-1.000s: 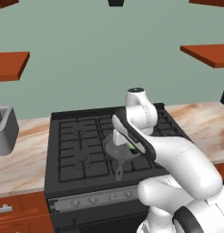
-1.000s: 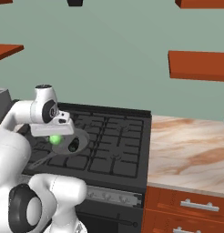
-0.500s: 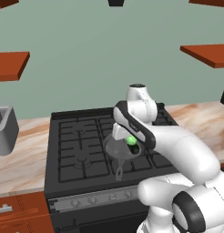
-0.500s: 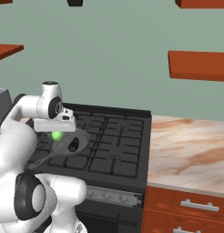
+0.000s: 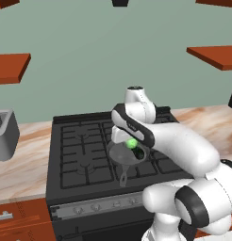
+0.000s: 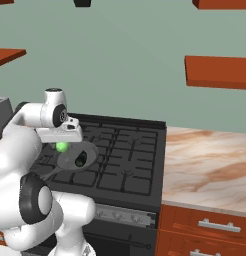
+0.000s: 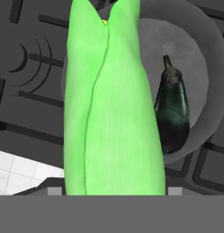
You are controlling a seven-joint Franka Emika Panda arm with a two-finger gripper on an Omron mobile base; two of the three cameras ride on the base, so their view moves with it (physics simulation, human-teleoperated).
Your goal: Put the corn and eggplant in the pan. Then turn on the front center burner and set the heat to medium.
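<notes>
Item — corn (image 7: 111,104): we hold it in the pincer (image 5: 130,142), jaws clamped on its husk, just above the pan (image 7: 196,68). Eggplant (image 7: 172,113) lies inside the pan. We judge it best to lower the corn beside it before letting go. Setting — black stove (image 5: 80,160), marble tabletop (image 6: 210,165), green wall, wooden shelves.
</notes>
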